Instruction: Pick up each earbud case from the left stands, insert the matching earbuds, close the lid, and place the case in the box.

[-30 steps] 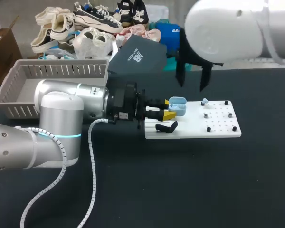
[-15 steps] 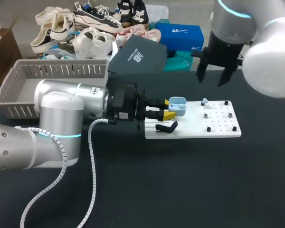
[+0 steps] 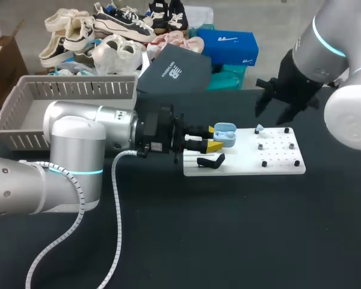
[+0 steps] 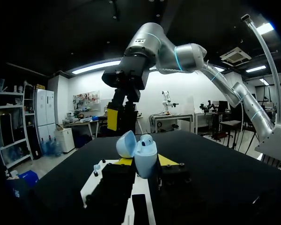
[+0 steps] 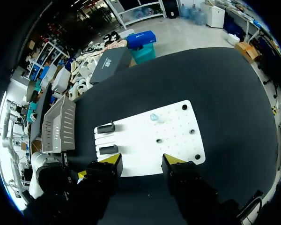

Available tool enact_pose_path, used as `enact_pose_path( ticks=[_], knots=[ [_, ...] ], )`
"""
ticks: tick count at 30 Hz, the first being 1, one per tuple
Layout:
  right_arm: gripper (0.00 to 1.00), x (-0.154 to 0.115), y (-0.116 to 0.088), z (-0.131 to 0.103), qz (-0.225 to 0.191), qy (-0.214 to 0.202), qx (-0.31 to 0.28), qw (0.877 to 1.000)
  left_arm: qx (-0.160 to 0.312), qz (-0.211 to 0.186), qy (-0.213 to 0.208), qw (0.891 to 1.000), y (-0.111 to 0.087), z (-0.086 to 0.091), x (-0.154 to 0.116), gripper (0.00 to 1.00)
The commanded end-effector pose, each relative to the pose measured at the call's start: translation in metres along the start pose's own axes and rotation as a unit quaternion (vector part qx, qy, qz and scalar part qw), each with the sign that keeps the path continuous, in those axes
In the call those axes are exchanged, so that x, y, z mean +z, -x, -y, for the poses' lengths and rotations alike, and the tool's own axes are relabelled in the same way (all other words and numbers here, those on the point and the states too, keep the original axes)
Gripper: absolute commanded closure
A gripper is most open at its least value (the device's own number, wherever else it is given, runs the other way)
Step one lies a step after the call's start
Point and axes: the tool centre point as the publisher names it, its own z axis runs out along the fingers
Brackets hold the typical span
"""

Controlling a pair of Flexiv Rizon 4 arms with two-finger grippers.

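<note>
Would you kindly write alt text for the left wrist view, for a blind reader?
A light blue earbud case, lid open, stands clamped in the left pincer. Ahead, the right pincer hangs open in the air, beyond a white board on the black table.

A matte black surface (image 3: 228, 241) fills the head view from 3 o'clock round through 6 to 9 o'clock, its far edge showing toward 1 o'clock, under soft, even light.

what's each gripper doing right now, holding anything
left gripper: closed on the light blue earbud case, lid open.
right gripper: open, empty, above the white board.
</note>
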Motion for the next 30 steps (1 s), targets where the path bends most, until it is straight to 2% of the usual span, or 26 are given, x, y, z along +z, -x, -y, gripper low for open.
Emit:
enact_pose_path(
  ticks=[1,10,16,30],
  knots=[
    [0.44,0.023,0.015,-0.001,-0.009,-0.015,0.008,1.0,0.001,0.0,0.001,1.0,-0.001,0.0,0.0,1.0],
    [0.55,0.055,0.026,0.014,-0.021,-0.033,0.033,0.999,0.001,0.0,0.001,1.0,-0.001,0.0,0.0,1.0],
    [0.53,0.071,0.029,0.022,-0.027,-0.041,0.029,0.998,0.001,0.0,0.001,1.0,-0.001,0.0,0.0,1.0],
    [0.57,0.086,0.042,0.026,-0.038,-0.04,0.029,0.998,0.001,0.0,0.001,1.0,-0.001,0.0,0.0,1.0]
  ],
)
